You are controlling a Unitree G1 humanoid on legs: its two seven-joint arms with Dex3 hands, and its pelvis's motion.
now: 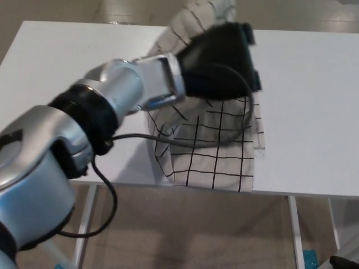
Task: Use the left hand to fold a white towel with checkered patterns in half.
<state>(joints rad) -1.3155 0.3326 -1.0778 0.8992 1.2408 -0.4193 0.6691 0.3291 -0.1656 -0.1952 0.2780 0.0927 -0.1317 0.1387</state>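
Towel (216, 151), checkered and unlabelled, is gripped by the left robot hand (220, 59) above the table (314, 112).

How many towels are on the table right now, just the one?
1. The checkered towel lies at the table's front edge, its raised part held by the left hand above it. Nothing else shows, though the arm hides some tabletop.

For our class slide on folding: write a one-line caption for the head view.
Left hand carries the checked towel's edge across the white table.
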